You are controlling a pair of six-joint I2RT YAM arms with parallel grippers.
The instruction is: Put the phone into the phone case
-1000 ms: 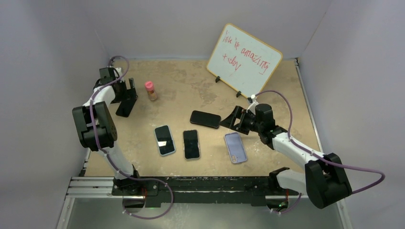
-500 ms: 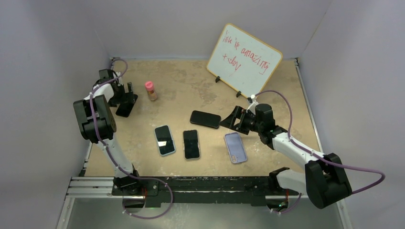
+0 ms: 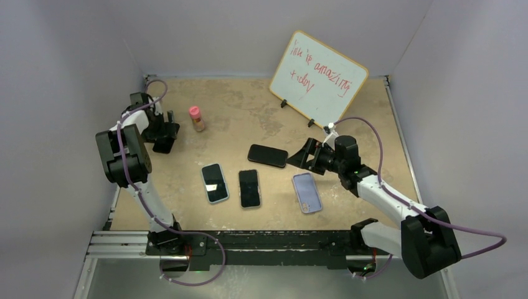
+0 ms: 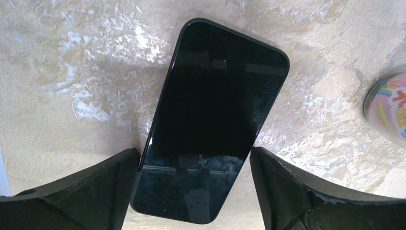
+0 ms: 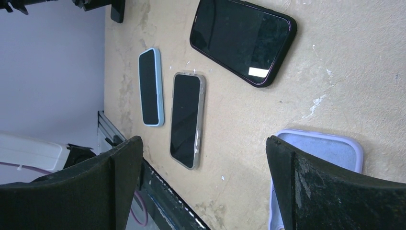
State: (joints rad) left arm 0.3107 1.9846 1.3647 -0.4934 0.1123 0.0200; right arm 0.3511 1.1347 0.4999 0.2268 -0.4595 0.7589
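Observation:
A bare black phone (image 4: 225, 105) lies screen up at the far left of the table, partly under my left gripper (image 3: 163, 132). In the left wrist view that gripper (image 4: 194, 151) straddles the phone's near end. Its jaws stand open along both long edges, the left finger (image 4: 110, 182) almost touching, the right one a sliver off. The empty lavender phone case (image 3: 307, 192) lies front right. My right gripper (image 3: 305, 156) hovers just beyond it, open and empty (image 5: 203, 141), with the case (image 5: 330, 148) beside its right finger.
A black-cased phone (image 3: 268, 156), a blue-cased phone (image 3: 215, 183) and a grey-cased phone (image 3: 249, 188) lie mid-table. A pink-capped bottle (image 3: 197, 118) stands right of the left gripper. A whiteboard (image 3: 319, 79) leans at the back right. Walls enclose the table.
My left gripper has swung in and dropped over the black phone, and its jaws have narrowed a little around it. The right arm has barely shifted.

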